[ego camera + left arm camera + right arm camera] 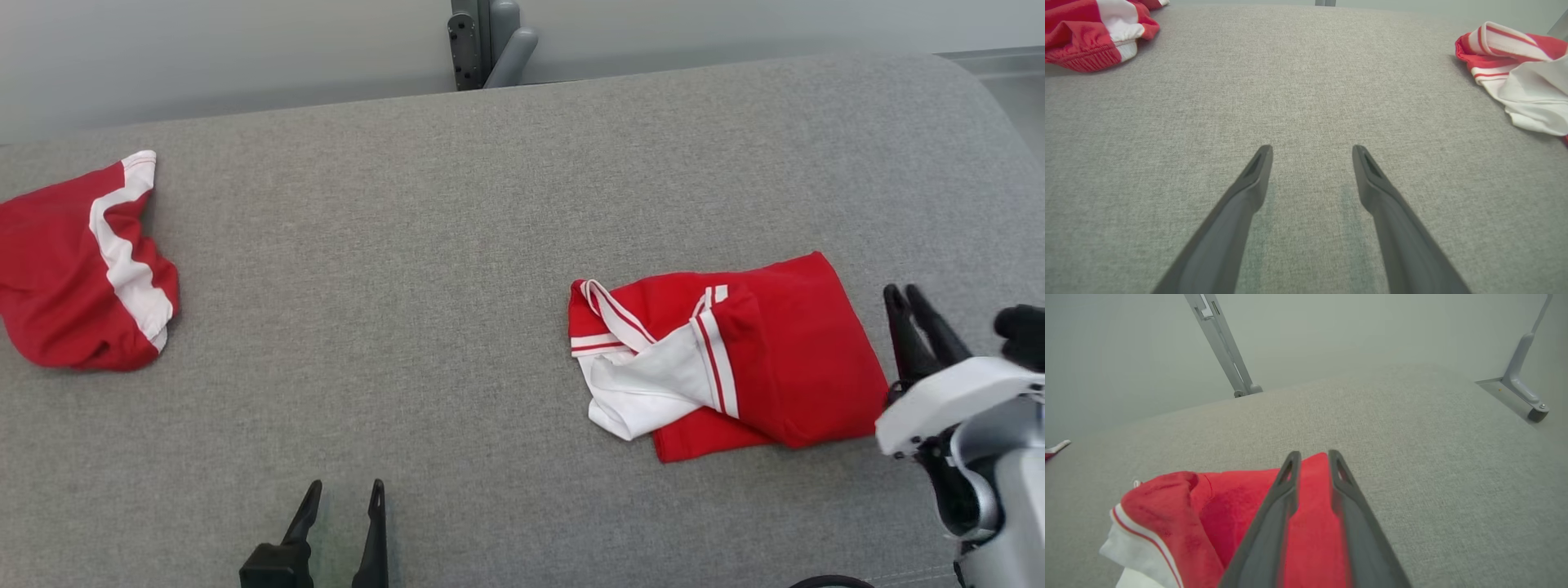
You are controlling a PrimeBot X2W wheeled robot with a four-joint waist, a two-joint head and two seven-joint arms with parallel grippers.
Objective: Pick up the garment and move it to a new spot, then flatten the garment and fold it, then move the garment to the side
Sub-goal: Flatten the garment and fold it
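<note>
Here's the garment [784, 359], red with white striped trim, lying folded on the grey table [408, 286], over on the right half and towards the near side. Its white sleeve and collar spill out at its left end, and the plain red panel makes up its right end.

The right gripper [901, 287] sits just off that red right edge, beside the cloth rather than on it in the head view. From its own wrist camera the two dark fingers [1274, 514] point across the red panel, tips level with the fabric's far edge. They stand narrowly parted, a slim gap between them with red showing through, and no cloth pinched in the gap. Whether they touch the fabric below, I can't tell.

The left gripper [346, 483] hangs low at the near edge, well left of the garment. Its fingers are spread wide over bare grey table, nothing between them.

Far left lies a second red garment [57, 269] with a white band, bunched up, well apart from both grippers.
</note>
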